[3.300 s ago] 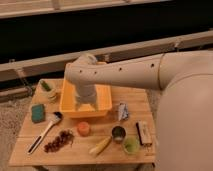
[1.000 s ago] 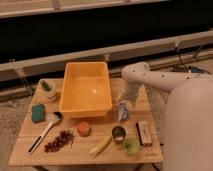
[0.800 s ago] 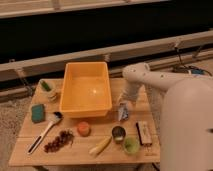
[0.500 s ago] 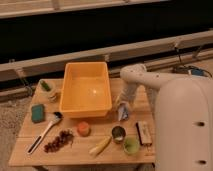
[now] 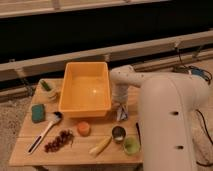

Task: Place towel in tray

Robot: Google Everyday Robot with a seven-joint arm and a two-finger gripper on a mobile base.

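Note:
The orange tray (image 5: 85,95) stands at the back middle of the wooden table (image 5: 30,150) with nothing showing inside it. A small crumpled white-and-blue towel (image 5: 121,114) lies on the table just right of the tray's front right corner. My gripper (image 5: 120,101) hangs from the white arm and points down directly over the towel, at or very near its top. The arm's big white body fills the right side of the view and hides the table's right edge.
On the table's left are a small bowl with a green thing (image 5: 48,89), a green sponge (image 5: 38,112) and a white spatula (image 5: 47,131). Along the front are dark grapes (image 5: 59,141), an orange cup (image 5: 83,128), a banana (image 5: 100,146), a metal can (image 5: 118,133) and a green cup (image 5: 131,145).
The arm has left the tray and swung to its right. Over the last second the gripper has drawn in and come down over the towel.

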